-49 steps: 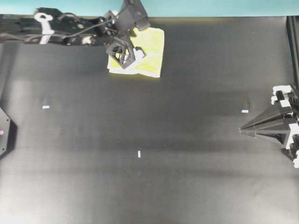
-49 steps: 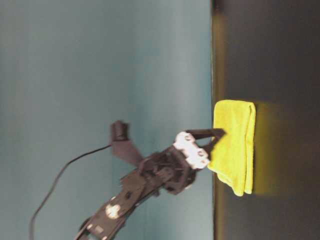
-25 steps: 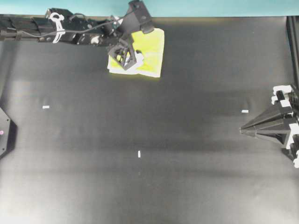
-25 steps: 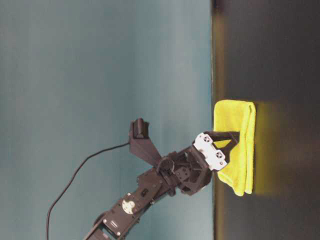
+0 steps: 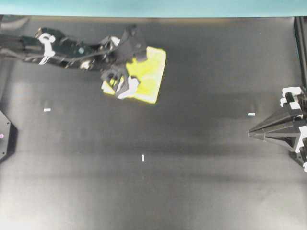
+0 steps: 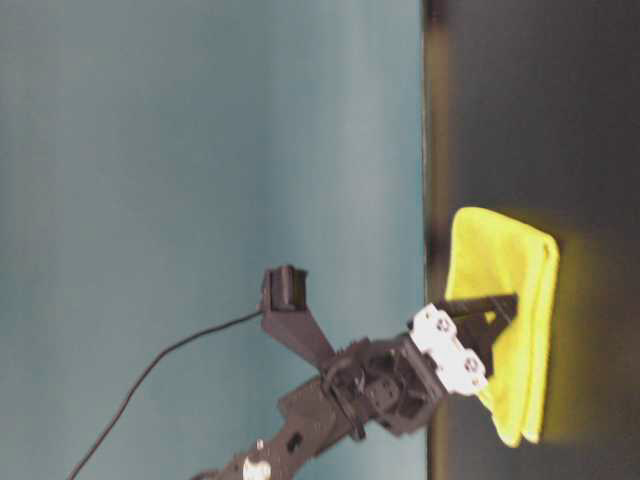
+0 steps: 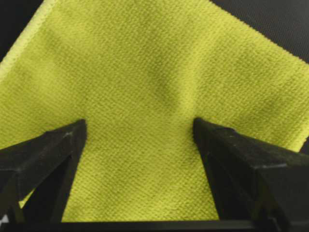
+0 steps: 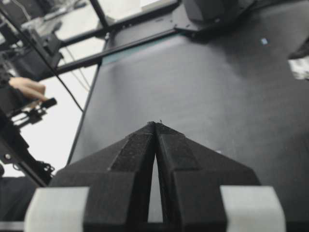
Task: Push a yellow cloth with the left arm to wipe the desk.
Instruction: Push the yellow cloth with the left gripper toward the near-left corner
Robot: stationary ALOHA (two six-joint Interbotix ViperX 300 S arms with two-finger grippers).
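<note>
Yellow cloth [image 5: 144, 74] flat on desk [image 5: 192, 167], near far teal-edged side, left of centre, tilted. Left tool [image 5: 120, 84] spread wide, both fingertips [image 7: 72, 133] pressing cloth top, nothing pinched. Bare desk all round cloth, widest toward near edge. Right tool [image 5: 250, 133] pressed together, parked at right edge, well apart.

Backdrop: flat teal wall [image 6: 210, 150], plain and evenly lit, filling most of the table-level view; seen again as a teal band [image 5: 153, 7] along the top edge of the overhead view. Beyond the table in the right wrist view: black metal frame rails [image 8: 120, 46], dark equipment on stands [image 8: 24, 53] (details too blurred to name), and a bright, overexposed pale floor [image 8: 53, 130].
</note>
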